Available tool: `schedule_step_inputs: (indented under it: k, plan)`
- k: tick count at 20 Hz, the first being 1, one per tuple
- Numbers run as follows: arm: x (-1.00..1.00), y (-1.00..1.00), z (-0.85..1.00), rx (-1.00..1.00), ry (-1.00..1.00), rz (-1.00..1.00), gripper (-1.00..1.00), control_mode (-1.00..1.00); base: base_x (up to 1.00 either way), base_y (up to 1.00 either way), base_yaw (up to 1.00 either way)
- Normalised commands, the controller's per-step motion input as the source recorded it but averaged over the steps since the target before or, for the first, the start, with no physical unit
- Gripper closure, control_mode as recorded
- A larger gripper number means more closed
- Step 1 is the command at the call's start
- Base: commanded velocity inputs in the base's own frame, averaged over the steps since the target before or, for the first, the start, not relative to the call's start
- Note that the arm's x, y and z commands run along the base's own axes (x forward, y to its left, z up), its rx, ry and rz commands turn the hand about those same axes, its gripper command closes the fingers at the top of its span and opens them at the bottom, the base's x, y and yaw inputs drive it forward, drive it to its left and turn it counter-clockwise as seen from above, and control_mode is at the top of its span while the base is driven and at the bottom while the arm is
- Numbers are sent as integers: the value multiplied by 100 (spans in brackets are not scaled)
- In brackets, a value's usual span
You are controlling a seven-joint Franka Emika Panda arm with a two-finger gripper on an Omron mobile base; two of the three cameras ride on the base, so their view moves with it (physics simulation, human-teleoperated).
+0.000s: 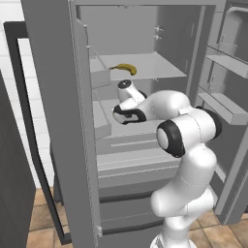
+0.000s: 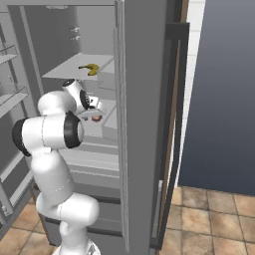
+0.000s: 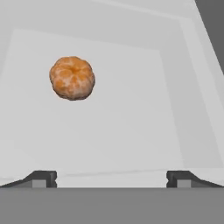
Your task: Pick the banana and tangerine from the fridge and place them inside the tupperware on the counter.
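Observation:
The grey fridge (image 1: 58, 97) (image 2: 142, 99) stands open, and my arm reaches into its middle shelf. A curved yellow banana (image 1: 125, 69) (image 2: 90, 68) lies on the shelf above the hand. The small orange tangerine (image 3: 72, 78) (image 2: 96, 118) rests on the pale shelf floor, ahead of the gripper and off to its left in the hand view. My gripper (image 3: 111, 179) is open, its dark fingertips (image 3: 41, 178) wide apart with nothing between them, still short of the fruit. The tupperware and the counter are out of view.
Door racks (image 1: 225, 104) (image 2: 10, 55) jut out beside the arm. Lower drawers (image 1: 128, 164) sit beneath the shelf. The fridge's side wall (image 3: 205, 87) closes the shelf on the right of the hand view. A dark cabinet (image 2: 224, 89) stands right of the fridge.

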Motion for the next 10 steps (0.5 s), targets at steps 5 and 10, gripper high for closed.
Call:
schedule_step_inputs:
  k: [5,10]
  plan:
    - [19,11,-14,0,-3,0,-100,-100,0,0,0]
    - [19,7,-14,0,-4,0,-100,-100,0,0,0]
